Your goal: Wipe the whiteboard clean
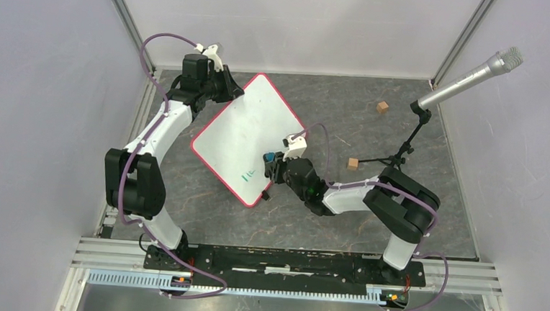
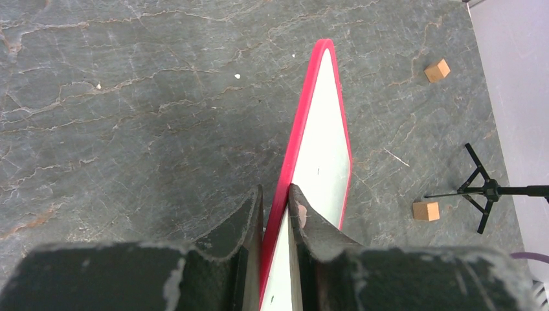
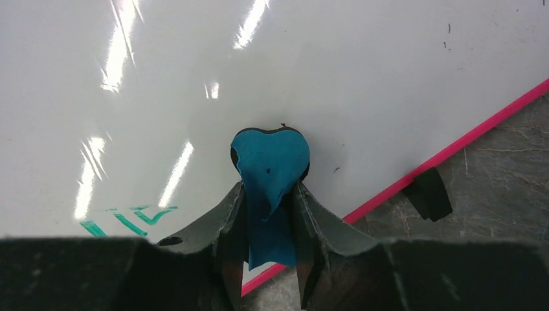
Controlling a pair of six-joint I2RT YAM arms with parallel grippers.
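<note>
the whiteboard (image 1: 241, 128) sits left of centre on the grey, veined table (image 1: 447, 130), turned so that its corners point far, near, left and right. the left wrist view sees it almost edge-on, so it is tilted rather than lying flat; whether its near corner touches the table i cannot tell.

the left gripper (image 2: 277, 194) is at the board's far-left edge, close to the far corner. its two fingers are closed on the red rim (image 2: 304, 110), one on each face, pinching the board.

the right gripper (image 3: 268, 191) comes in from the right, over the board's near-right side. its fingers are pinching a blue eraser (image 3: 272, 159), heart-shaped, with a dark backing showing round its edge. the eraser's face is against the white surface, a little in from the rim. a few green strokes (image 3: 133, 217) lie on the board to the left of the eraser, towards the near corner, apart from it. the rest of the white face that shows is bare but for small dark specks and glare.

a black clip foot (image 3: 427, 193) sticks out from the rim just on the near side of the right gripper.

to the right of the board, apart from it, are two small wooden blocks: one far (image 1: 382, 107), one nearer (image 1: 353, 164). the nearer one lies just beside the black tripod (image 1: 401, 160) of a microphone (image 1: 479, 73), which leans out over the table's far-right corner. the right arm's forearm lies on the near side of that stand.
</note>
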